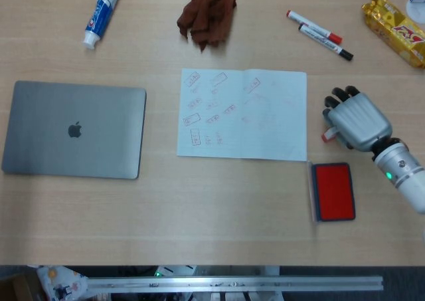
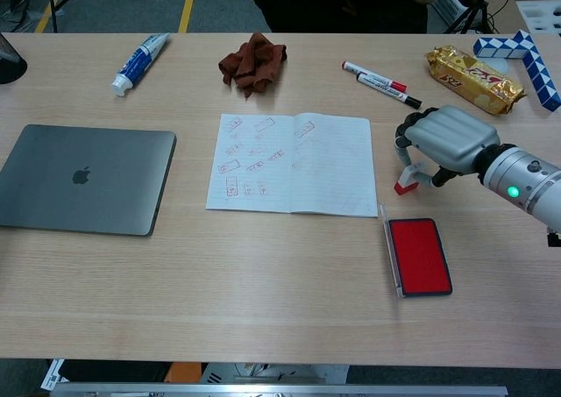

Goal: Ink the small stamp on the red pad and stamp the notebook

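Note:
The open notebook (image 1: 242,115) lies mid-table, with several red stamp marks on its left page. Right of it and nearer the front edge sits the red ink pad (image 1: 333,191), its lid open to the left. The small white stamp with a red base (image 2: 404,185) lies tilted on the table between notebook and pad. My right hand (image 2: 447,136) arches over the stamp, fingers curled down on its left and the thumb against its right side. In the head view the right hand (image 1: 357,120) hides most of the stamp (image 1: 327,136). My left hand is out of both views.
A closed grey laptop (image 1: 74,129) lies at the left. Along the far edge are a toothpaste tube (image 1: 103,13), a crumpled brown cloth (image 1: 207,15), two markers (image 1: 319,34), a gold snack packet (image 1: 395,30) and a blue-white puzzle snake (image 2: 517,51).

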Available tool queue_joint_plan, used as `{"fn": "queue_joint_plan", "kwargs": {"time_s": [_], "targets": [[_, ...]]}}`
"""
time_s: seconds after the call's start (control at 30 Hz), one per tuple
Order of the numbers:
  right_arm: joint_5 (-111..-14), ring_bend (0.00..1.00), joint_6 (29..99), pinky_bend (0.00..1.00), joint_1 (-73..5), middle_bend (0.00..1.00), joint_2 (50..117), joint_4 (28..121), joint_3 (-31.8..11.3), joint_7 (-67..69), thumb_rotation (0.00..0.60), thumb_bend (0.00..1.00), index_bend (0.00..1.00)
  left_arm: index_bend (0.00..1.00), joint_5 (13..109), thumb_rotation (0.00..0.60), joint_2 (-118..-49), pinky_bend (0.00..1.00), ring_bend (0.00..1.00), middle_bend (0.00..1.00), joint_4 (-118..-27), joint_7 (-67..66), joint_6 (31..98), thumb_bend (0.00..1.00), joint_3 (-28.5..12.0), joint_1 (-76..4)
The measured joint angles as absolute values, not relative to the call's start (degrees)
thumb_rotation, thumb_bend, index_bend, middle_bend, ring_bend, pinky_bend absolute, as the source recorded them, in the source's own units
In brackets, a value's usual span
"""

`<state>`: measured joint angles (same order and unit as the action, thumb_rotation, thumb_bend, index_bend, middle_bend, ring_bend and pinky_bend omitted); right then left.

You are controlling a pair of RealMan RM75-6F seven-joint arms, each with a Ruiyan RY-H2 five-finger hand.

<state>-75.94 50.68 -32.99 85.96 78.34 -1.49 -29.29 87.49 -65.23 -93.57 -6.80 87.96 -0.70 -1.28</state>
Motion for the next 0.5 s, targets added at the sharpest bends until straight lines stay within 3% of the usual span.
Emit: {"fn": "queue_joint_plan", "kwargs": {"time_s": [0.5], "targets": [[-76.26, 0.24, 51.58, 0.25, -33.37, 0.41, 84.03, 80.74, -1.09, -28.49, 0.600, 0.35, 0.64, 0.00, 87.27, 0.600, -65.09, 0.04, 0.00, 0.00, -93.47, -6.56, 87.94, 0.29, -0.71, -1.24]]}}
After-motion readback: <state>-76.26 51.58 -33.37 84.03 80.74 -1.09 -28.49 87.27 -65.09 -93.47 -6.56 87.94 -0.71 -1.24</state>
